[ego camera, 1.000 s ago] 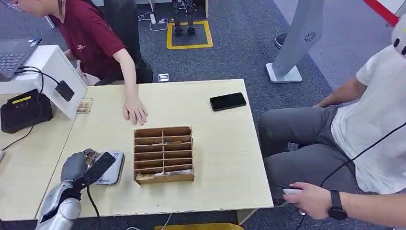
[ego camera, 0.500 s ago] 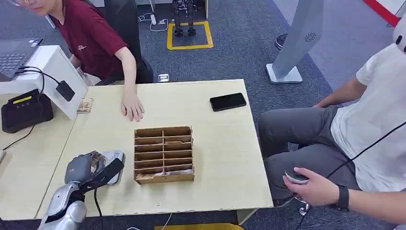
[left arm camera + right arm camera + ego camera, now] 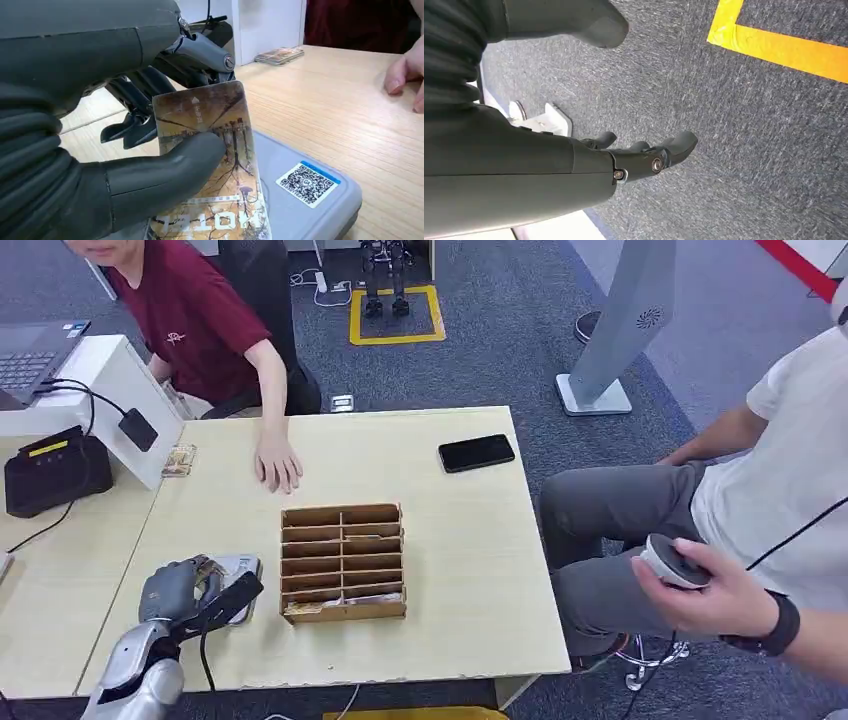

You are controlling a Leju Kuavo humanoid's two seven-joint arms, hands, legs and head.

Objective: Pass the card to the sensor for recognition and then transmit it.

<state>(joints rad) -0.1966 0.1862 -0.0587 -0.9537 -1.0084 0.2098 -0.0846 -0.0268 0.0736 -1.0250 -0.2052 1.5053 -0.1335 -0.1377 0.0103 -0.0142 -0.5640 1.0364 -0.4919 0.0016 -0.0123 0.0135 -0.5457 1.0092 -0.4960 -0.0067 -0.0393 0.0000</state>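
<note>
A glossy rectangular card printed with a brown tree pattern point(image 3: 210, 165) is pinched between thumb and fingers of the left hand point(image 3: 175, 590), its long axis tilted steeply, lower end just over the flat grey plastic sensor pad bearing a QR sticker point(image 3: 310, 200). The right hand point(image 3: 644, 155) hangs with fingers loosely apart, holding nothing, well away above grey carpet.
</note>
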